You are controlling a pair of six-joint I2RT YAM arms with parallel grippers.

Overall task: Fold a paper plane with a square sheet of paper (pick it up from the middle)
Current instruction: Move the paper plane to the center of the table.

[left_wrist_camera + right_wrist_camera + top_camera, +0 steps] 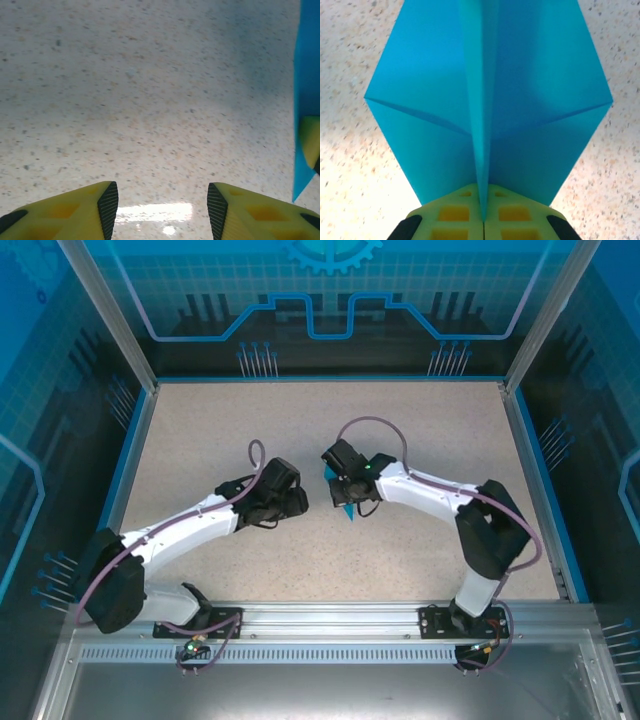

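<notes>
From the overhead cam, my left arm reaches in toward the middle of the speckled table [200, 440]. The left gripper [296, 502] sits near the right one, and they aren't touching. On the left wrist cam the left gripper [162, 200] has its yellow fingers [75, 210] spread apart with nothing between them, just bare tabletop underneath.

At the right edge of that same view there's a strip of the folded cyan-blue paper [305, 75] standing on edge. It's mid-table [349, 514], poking out under the right gripper [345, 502]. I can't tell if its tip touches the surface.

On the right wrist cam the right gripper [483, 212] is clamped tight on the paper's [540, 100] centre ridge. A flap fans out to each side, each with a diagonal crease.
</notes>
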